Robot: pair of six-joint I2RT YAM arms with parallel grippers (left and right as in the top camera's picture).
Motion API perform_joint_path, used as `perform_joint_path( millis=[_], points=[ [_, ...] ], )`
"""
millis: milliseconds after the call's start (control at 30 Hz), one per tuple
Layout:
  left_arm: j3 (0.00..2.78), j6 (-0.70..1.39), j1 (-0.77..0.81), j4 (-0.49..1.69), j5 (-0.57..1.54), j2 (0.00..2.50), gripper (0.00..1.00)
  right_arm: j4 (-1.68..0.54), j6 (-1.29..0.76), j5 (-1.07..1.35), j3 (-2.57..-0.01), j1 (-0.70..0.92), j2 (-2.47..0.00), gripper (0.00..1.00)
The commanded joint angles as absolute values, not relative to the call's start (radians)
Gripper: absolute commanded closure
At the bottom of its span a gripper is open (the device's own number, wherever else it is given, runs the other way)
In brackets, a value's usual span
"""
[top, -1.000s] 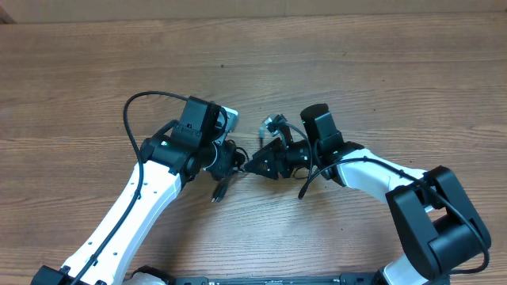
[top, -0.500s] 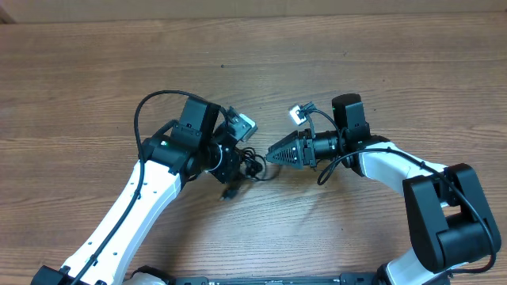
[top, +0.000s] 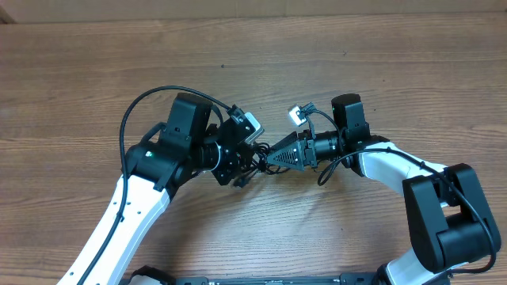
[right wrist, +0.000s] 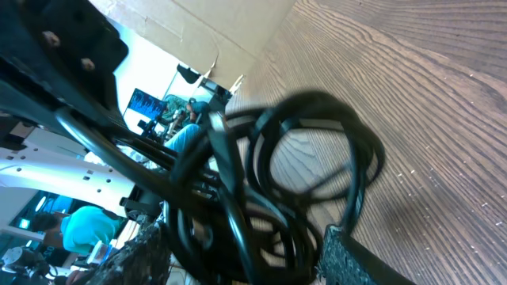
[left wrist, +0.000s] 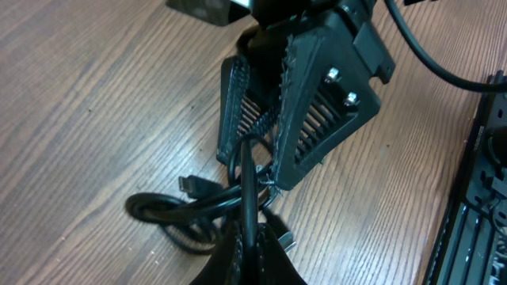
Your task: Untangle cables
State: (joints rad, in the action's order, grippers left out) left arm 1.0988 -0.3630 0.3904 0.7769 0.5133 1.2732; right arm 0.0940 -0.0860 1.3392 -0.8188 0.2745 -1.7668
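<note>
The cables are a small tangle of thin black cords between my two grippers at mid-table. My left gripper is shut on one strand. In the left wrist view that strand runs up from the left gripper, and loose loops with a small plug end hang above the wood to the left. My right gripper points left into the tangle. In the right wrist view its jaws stand apart with several cable loops between the fingers.
The table is brown wood. A black rail runs down the right edge of the left wrist view. The arms' own thicker black cables arc beside the wrists. A cardboard wall lines the far edge.
My left gripper has turned and swung right with the tangle, up against the right gripper's tips. The right gripper drew back rightward a second ago, and its jaws have spread wider.
</note>
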Motion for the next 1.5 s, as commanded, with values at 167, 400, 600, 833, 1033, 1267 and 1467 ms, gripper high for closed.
perform_joint_path(
  millis=[167, 400, 600, 833, 1033, 1267, 1467],
  points=[
    [1.131, -0.389, 0.386, 0.756, 0.576, 1.253, 0.96, 0.098, -0.082, 1.356, -0.824, 0.313, -1.775, 0.7],
    [1.131, -0.371, 0.386, 0.779, 0.532, 1.253, 0.96, 0.099, -0.078, 1.355, -0.824, 0.315, -1.775, 0.91],
    [1.131, -0.297, 0.386, 0.802, 0.412, 1.253, 0.96, 0.099, -0.078, 1.354, -0.824, 0.315, -1.775, 0.91],
    [1.131, -0.298, 0.386, 0.866, 0.331, 1.254, 0.96, 0.099, -0.078, 1.317, -0.824, 0.314, -1.775, 0.93],
    [1.13, -0.268, 0.386, 0.939, 0.304, 1.255, 0.96, 0.102, -0.079, 1.286, -0.824, 0.312, -1.775, 0.96],
    [1.126, -0.265, 0.386, 1.003, 0.31, 1.255, 0.96, 0.109, -0.086, 1.257, -0.824, 0.312, -1.775, 0.96],
    [1.124, -0.265, 0.387, 1.029, 0.38, 1.255, 0.96, 0.156, -0.238, 1.148, -0.825, 0.312, -1.775, 0.96]
  ],
)
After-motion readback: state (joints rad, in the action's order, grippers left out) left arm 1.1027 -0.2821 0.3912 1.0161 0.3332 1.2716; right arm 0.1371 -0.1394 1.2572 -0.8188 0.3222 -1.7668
